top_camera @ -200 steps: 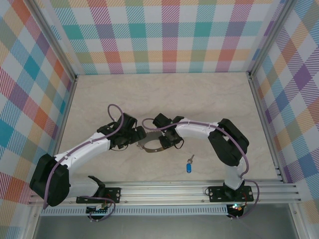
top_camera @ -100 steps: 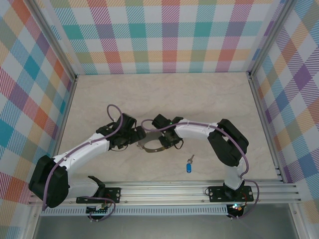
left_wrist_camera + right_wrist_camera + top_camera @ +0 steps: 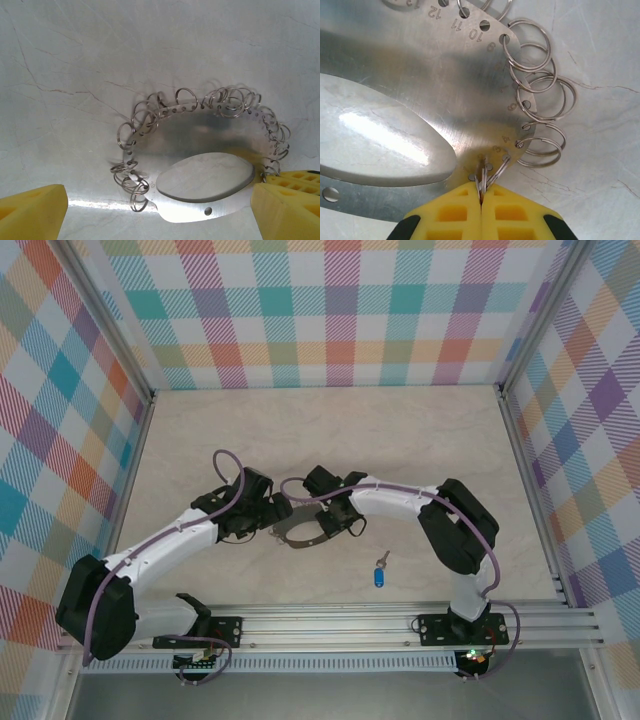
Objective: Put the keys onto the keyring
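The keyring (image 3: 200, 130) (image 3: 298, 536) is a flat silver hoop with an oval opening, fringed with small wire loops, lying on the table between both arms. My left gripper (image 3: 157, 200) is open, its yellow fingertips (image 3: 35, 210) hovering above the hoop's left side without pinching it. My right gripper (image 3: 481, 192) is shut on a few small loops at the numbered rim of the keyring (image 3: 420, 65). The key (image 3: 378, 575), with a blue head and short silver shank, lies alone on the table nearer the front, right of the keyring.
Checked walls enclose the pale marble table (image 3: 330, 430) on three sides. An aluminium rail (image 3: 330, 625) carrying the arm bases runs along the front edge. Open table lies behind the arms and to the far right.
My right gripper's jaws have closed onto the small loops at the keyring's rim. Both arms have barely shifted; the key has not moved.
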